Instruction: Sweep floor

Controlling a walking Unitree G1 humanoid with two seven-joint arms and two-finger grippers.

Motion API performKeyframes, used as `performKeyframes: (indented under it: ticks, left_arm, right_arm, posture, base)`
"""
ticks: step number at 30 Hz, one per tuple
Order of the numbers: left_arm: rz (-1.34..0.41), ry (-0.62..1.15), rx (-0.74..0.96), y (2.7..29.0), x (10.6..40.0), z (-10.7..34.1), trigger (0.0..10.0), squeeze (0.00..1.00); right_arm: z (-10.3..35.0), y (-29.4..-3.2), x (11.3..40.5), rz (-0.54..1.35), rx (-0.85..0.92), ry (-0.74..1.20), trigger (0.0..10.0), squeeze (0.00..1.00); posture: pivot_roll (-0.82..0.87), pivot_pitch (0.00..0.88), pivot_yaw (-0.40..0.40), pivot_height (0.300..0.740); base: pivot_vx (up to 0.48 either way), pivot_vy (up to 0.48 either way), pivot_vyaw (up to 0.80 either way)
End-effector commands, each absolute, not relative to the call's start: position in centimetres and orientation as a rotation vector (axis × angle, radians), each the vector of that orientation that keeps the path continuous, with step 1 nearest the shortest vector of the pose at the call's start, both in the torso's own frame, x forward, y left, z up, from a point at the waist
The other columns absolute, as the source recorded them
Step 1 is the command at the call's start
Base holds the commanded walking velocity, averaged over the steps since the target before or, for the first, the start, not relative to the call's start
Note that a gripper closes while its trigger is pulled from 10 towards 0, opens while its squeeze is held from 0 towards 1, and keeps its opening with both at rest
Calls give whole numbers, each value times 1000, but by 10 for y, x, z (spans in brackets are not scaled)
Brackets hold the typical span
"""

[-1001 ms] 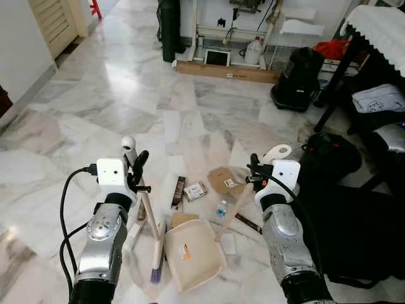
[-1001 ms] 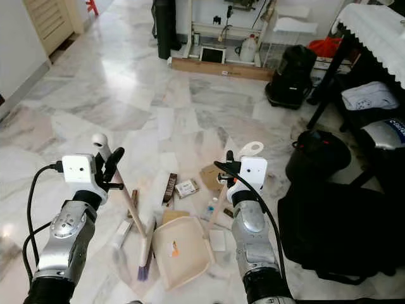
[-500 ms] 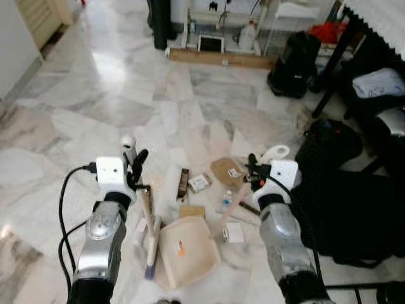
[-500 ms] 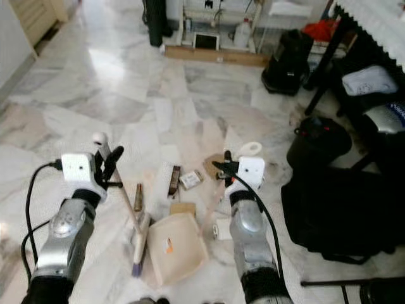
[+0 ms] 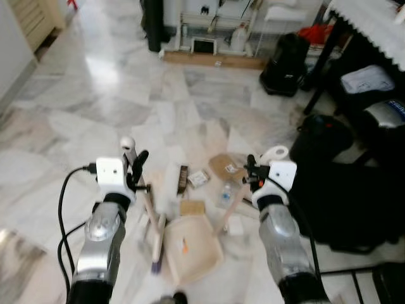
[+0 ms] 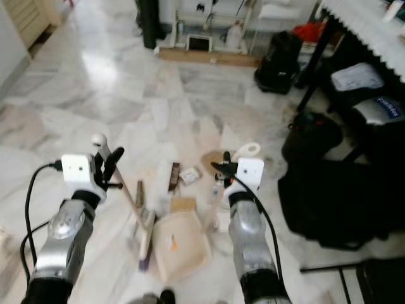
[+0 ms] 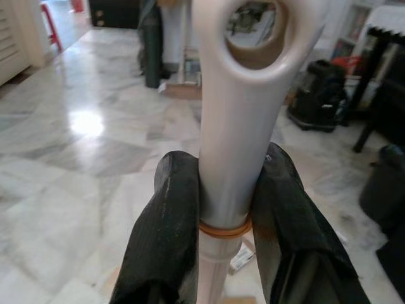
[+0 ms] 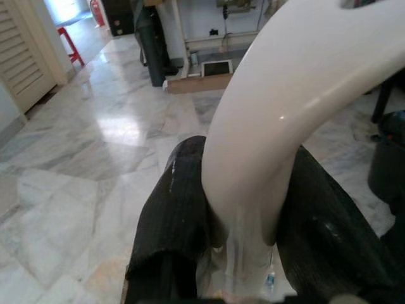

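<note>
My left gripper (image 5: 138, 172) is shut on the pale broom handle (image 7: 235, 126) near its looped top. The broom slants down to its brush (image 5: 156, 244) on the marble floor. My right gripper (image 5: 252, 175) is shut on the white curved handle (image 8: 278, 120) of the cream dustpan (image 5: 193, 251), which rests on the floor beside the brush. Litter lies just beyond the pan: a dark wrapper (image 5: 181, 179), a small packet (image 5: 199, 178), a cardboard scrap (image 5: 223, 166), a small bottle (image 5: 224, 193), a brown card (image 5: 192, 207) and a white piece (image 5: 235, 225).
A large black bag (image 5: 345, 199) lies close on the right, with a round black item (image 5: 319, 142) behind it. Further back stand a black appliance (image 5: 286, 54), a table with a white lace cloth (image 5: 373, 19) and a wooden plank (image 5: 215, 60). Open marble floor spreads to the left.
The whole view has shifted and blurred, so the camera moved. Both grippers keep their hold, and the broom and dustpan stay together by the litter.
</note>
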State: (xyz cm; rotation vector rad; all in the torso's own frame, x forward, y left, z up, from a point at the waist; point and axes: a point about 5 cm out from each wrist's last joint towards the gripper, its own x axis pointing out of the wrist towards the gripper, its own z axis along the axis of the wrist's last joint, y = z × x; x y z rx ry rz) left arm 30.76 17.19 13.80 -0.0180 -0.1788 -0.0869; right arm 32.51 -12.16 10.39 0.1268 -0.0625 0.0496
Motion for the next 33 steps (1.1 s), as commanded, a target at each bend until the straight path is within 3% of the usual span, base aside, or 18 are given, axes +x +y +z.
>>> performKeyframes:
  ticks: [1,22,26,33]
  left_arm:
    - [-109,-198,-38,168,307,142,10000,0]
    - [-114,-198,-40,167,307,142,10000,0]
    - [-118,-201,-42,166,306,143,10000,0]
    - [-98,-214,-41,169,306,144,10000,0]
  right_arm:
    - [109,-118,325,52,159,-90,10000,0]
    - [108,-119,325,43,167,-83,10000,0]
    - [109,-120,325,38,167,-88,10000,0]
    - [110,-119,325,42,164,-95,10000,0]
  posture:
    - [19,142,-69,740]
    - [19,144,-70,740]
    - [19,144,-70,740]
    - [20,145,-72,740]
  base:
    - [270,0,0]
    - [358,0,0]
    - [370,0,-777]
    - [212,0,0]
